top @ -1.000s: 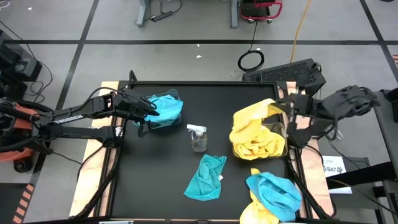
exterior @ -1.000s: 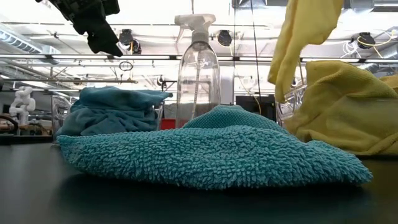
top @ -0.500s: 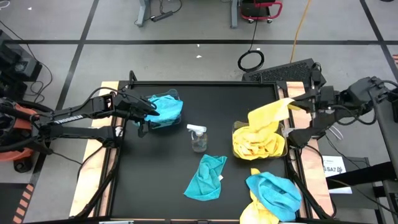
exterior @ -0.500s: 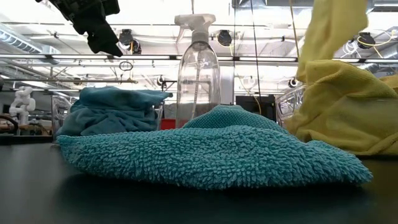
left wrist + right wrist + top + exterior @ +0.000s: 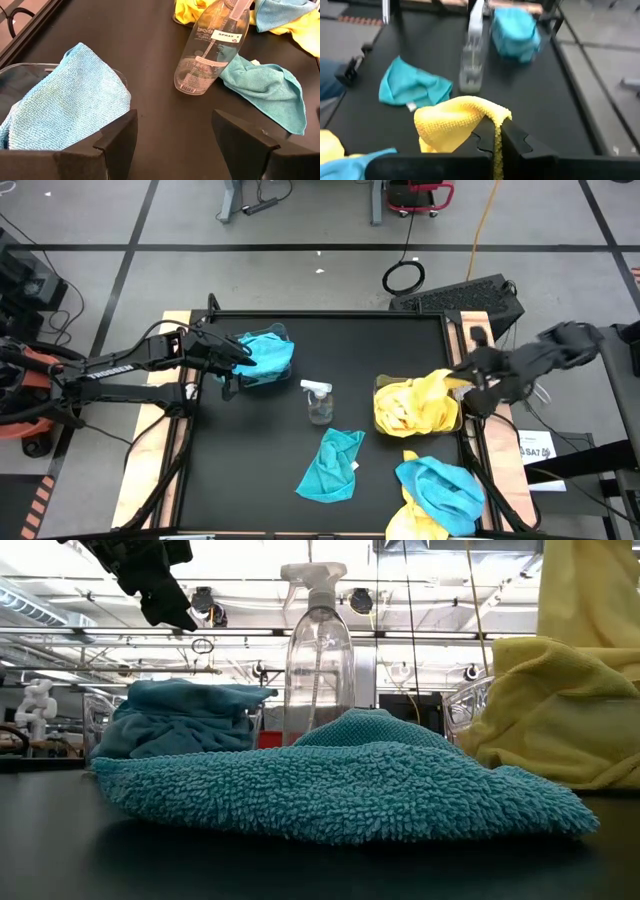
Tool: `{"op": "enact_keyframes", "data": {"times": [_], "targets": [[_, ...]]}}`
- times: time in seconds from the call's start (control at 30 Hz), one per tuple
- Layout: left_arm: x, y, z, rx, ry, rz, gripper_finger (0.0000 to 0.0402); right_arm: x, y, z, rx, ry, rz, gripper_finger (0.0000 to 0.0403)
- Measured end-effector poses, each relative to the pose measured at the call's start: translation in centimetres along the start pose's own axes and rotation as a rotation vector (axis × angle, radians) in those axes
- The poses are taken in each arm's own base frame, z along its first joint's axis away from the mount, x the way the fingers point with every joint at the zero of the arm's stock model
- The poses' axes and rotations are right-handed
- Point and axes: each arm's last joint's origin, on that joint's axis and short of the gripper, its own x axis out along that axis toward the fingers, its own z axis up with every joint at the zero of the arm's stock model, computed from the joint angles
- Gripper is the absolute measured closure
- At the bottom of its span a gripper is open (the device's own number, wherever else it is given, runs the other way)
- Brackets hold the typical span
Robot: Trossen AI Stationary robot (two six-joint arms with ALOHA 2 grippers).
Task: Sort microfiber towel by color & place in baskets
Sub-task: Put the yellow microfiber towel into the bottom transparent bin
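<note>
My right gripper [image 5: 497, 134] was clamped shut on a yellow towel [image 5: 451, 121] above the yellow-filled basket [image 5: 452, 393]; this was the placing step. Next move, in my judgement: lower, then release. My left gripper [image 5: 172, 131] hung open, empty, beside the blue-filled basket [image 5: 15, 70].
</note>
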Motion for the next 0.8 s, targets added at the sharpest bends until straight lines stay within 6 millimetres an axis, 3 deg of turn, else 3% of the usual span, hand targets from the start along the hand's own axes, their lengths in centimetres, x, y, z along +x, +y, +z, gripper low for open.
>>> {"op": "enact_keyframes", "data": {"times": [0.47,0.8], "targets": [[0.0,0.0,0.0,0.000,0.000,0.000,0.0141,10.0,3.7,-6.1,0.085,0.240,0.075,0.0403],[0.0,0.0,0.0,0.000,0.000,0.000,0.0141,14.0,5.2,-8.4,0.134,0.356,0.051,0.0403]]}}
